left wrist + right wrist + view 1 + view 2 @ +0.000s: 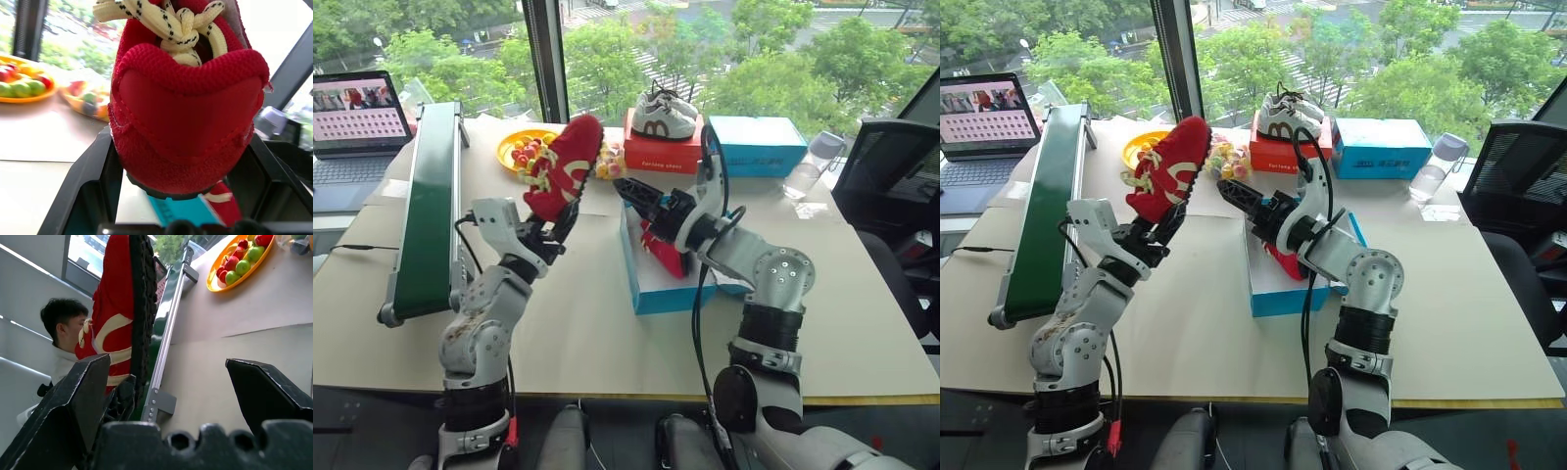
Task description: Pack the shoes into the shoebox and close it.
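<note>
Left gripper [551, 223] clamped on one red shoe [564, 166] raised above table [587, 323] | right gripper [641, 196] spread wide, empty, over blue shoebox [658, 294] | second red shoe [664, 253] inside shoebox

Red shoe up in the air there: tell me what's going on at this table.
The left gripper holds one red shoe by its heel, raised above the table. The right gripper is open and holds nothing, just above the open blue shoebox, facing the raised shoe. The other red shoe already lies inside the box. The lid isn't closed yet.
</note>
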Robot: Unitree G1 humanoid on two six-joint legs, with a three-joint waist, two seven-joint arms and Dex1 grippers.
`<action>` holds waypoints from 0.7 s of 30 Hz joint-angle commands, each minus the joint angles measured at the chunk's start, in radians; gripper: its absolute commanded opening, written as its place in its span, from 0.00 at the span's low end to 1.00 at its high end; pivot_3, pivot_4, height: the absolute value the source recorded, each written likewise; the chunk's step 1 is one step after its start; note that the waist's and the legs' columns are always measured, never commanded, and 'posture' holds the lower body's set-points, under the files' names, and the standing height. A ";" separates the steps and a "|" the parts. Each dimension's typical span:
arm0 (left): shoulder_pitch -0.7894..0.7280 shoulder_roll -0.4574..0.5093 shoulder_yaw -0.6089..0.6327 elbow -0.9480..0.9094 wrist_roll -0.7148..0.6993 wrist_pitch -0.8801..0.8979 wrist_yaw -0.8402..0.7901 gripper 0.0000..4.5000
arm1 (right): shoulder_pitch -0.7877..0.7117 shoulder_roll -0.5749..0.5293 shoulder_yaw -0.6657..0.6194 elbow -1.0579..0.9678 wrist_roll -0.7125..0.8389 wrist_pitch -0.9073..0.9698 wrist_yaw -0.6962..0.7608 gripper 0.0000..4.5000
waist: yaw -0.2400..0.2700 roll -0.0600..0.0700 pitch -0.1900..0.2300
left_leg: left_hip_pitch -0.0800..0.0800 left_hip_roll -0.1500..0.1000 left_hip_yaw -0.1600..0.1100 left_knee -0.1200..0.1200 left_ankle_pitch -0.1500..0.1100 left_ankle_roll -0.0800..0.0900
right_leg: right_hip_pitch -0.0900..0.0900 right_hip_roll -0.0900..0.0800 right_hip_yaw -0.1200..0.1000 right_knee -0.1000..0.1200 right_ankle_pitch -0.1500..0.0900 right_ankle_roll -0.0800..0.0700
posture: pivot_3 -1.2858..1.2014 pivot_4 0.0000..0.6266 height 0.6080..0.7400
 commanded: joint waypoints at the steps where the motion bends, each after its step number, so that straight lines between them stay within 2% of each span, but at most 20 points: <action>1: -0.028 -0.018 -0.073 -0.081 -0.055 0.033 -0.018 0.64 | -0.031 0.032 0.017 -0.043 0.073 0.002 -0.047 1.00 | -0.005 0.000 0.000 | 0.000 0.000 0.000 0.000 0.000 0.000 | 0.000 0.000 0.000 0.000 0.000 0.000 | 0.52 0.24 1.00; 5: -0.028 -0.035 -0.118 -0.086 -0.070 0.051 -0.027 0.64 | -0.029 0.010 0.047 -0.045 0.063 -0.018 -0.074 1.00 | -0.017 0.001 0.000 | 0.001 0.000 0.000 0.000 0.000 0.001 | 0.000 0.001 0.001 0.000 0.000 0.000 | 0.52 0.24 1.00; 9: -0.018 -0.045 -0.143 -0.085 -0.071 0.068 -0.035 0.64 | -0.046 0.024 0.018 -0.033 0.107 -0.036 -0.109 1.00 | -0.014 0.001 0.000 | 0.000 0.000 -0.001 0.000 0.000 0.001 | 0.000 0.001 0.001 0.000 0.000 0.000 | 0.52 0.24 1.00; 14: -0.001 -0.032 -0.126 -0.065 -0.055 0.062 -0.044 0.64 | -0.064 0.015 -0.019 -0.030 0.193 -0.068 -0.133 1.00 | -0.011 0.001 0.000 | 0.000 0.000 -0.001 0.000 0.000 0.001 | 0.000 0.001 0.001 -0.001 0.000 0.000 | 0.52 0.24 1.00; 21: -0.010 0.016 -0.064 -0.040 -0.053 0.052 -0.051 0.64 | -0.043 -0.058 0.013 -0.014 0.195 -0.084 -0.128 1.00 | -0.013 0.001 0.000 | 0.000 0.000 -0.001 0.000 0.000 0.001 | 0.000 0.001 0.001 -0.001 0.000 0.000 | 0.52 0.24 1.00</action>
